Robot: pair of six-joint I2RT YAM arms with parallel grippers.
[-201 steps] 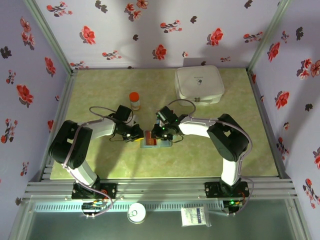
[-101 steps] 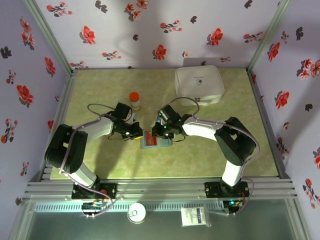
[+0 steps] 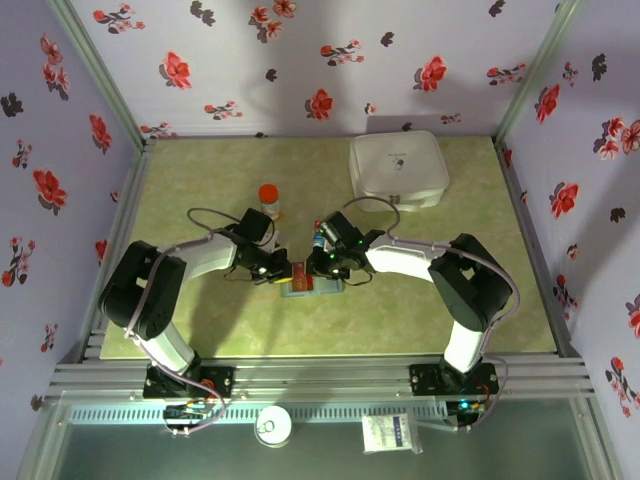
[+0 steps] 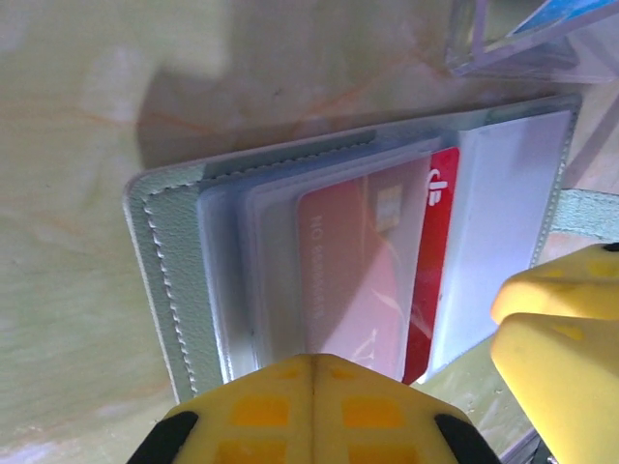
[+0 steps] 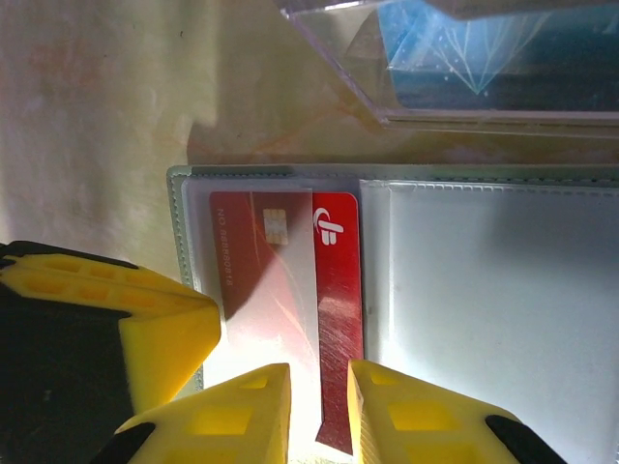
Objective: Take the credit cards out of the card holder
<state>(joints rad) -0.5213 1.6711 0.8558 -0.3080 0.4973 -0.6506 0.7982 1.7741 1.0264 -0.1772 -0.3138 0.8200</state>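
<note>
1. The card holder (image 3: 312, 283) lies open on the green table (image 3: 200, 180), between the two arms; its clear sleeves face up.
2. A red card (image 5: 334, 290) sits in one sleeve, one long strip of it out past the sleeve's edge; a blue card (image 5: 464, 48) rests inside a clear plastic case (image 5: 348, 87) just beyond the wallet.
3. The left gripper (image 4: 311, 406) has its jaws pressed together at the sleeves' near edge; whether it pinches one, I cannot tell.
4. The right gripper (image 5: 332, 387) keeps a narrow gap, the red card's lower corner showing in it; a pinch cannot be confirmed.
5. A white box (image 3: 398, 168) and an orange-capped bottle (image 3: 269, 200) stand further back.
</note>
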